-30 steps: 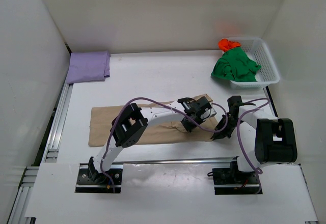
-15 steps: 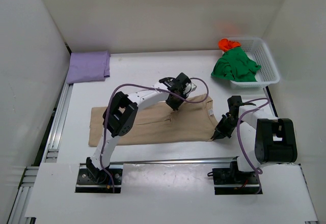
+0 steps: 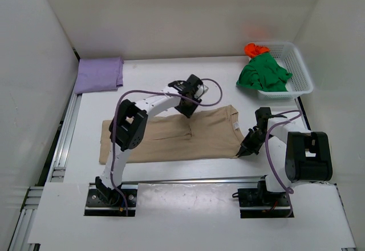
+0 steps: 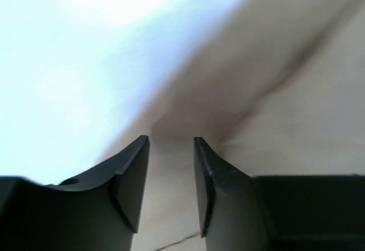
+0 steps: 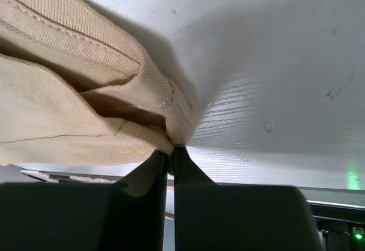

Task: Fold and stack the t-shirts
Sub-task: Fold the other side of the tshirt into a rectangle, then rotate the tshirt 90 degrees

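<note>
While the top view looks down on the bench, the beige t-shirt lies flat across the middle. The left claw is at its upper edge and the right claw at its lower right corner. The lilac t-shirt sits folded at upper left. The green t-shirt and orange-red t-shirt lie in the white basket at upper right.

The left wrist view shows the left claw narrowly parted, gripping nothing, beige cloth close beneath.

The right wrist view shows the right claw pinched tight on the beige shirt's hemmed corner.
</note>
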You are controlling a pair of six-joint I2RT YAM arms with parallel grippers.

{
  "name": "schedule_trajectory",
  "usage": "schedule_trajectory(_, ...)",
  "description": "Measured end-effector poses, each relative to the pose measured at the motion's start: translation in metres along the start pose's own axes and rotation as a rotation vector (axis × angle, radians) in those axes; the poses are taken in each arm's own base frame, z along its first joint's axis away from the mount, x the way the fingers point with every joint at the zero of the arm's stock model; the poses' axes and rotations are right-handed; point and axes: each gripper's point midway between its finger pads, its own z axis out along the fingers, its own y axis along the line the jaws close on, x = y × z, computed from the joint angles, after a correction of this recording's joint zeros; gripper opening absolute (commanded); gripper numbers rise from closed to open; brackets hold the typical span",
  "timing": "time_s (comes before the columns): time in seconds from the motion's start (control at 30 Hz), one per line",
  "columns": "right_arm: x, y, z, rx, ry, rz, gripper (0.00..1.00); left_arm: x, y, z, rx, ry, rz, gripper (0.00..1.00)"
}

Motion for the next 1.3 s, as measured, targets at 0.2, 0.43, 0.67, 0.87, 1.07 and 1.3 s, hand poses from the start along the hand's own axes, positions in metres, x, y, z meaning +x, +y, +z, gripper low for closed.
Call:
schedule_trajectory(0.2,0.000,0.000,0.000,-0.001,0.003,0.005,0.00,0.026,0.117,-0.043,-0.164,-0.010,-0.203,0.68)
schedule_trajectory(0.43,-0.001,0.000,0.000,0.020,0.020,0.016,0.00,0.184,0.273,-0.095,-0.384,0.119,-0.651,0.77)
schedule_trajectory(0.67,-0.003,0.000,0.000,0.052,0.057,0.031,0.01,0.269,0.269,-0.074,-0.346,0.310,-0.783,0.82)
schedule_trajectory(0.87,-0.005,0.002,0.000,0.092,0.107,0.051,0.01,0.259,0.294,-0.062,-0.303,0.259,-0.852,0.42)
schedule_trajectory(1.07,-0.036,0.024,-0.001,0.136,0.081,0.028,0.01,0.270,0.294,-0.066,-0.294,0.214,-0.904,0.45)
schedule_trajectory(1.3,-0.168,0.154,-0.006,0.079,-0.181,-0.118,0.00,0.324,0.276,-0.093,-0.302,0.288,-1.019,0.72)
